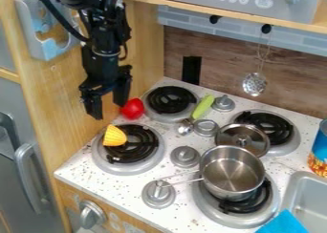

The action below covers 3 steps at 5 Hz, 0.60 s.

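Note:
My gripper (108,111) hangs at the upper left over the stove's back left edge, near the wooden side panel, its two fingers spread apart with nothing between them. Just right of the fingers is a round red object (133,109), beside the back left burner (171,100); whether they touch cannot be told. Lower down, a ridged yellow object (114,136) rests on the left part of the front left burner (131,148). A spoon with a green handle (203,107) lies between the back burners.
A steel pot (231,174) stands on the front right burner, its handle pointing left. Behind it, a lid (243,140) leans by the back right burner. Metal knobs (185,156) dot the stovetop. At right are a sink (295,191), a can (319,153) and a blue cloth (284,223).

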Motion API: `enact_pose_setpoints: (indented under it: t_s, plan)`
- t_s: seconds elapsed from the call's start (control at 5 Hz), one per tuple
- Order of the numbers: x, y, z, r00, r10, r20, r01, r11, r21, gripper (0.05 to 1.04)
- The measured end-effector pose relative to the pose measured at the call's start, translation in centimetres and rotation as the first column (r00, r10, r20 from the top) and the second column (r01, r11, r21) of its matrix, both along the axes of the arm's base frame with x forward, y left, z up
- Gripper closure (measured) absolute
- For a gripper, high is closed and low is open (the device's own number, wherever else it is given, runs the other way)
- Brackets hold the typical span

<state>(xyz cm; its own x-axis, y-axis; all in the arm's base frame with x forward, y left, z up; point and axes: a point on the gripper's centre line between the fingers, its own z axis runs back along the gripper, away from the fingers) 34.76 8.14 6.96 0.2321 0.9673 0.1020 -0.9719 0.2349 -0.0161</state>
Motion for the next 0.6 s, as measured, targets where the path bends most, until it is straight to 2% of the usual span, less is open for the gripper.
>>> enact_pose_setpoints:
  t_s: [0.2, 0.4, 0.6]
  plan:
    - [-0.1, -3.8, 0.5, 0.971, -0.235, -0.045, 0.230, 0.967, -0.106, 0.082]
    - [-1.4, -5.4, -0.6, 0.889, -0.449, -0.095, 0.436, 0.891, -0.124, 0.082]
    - [-1.4, -8.4, 0.3, 0.789, -0.609, -0.081, 0.612, 0.791, 0.005, 0.082]
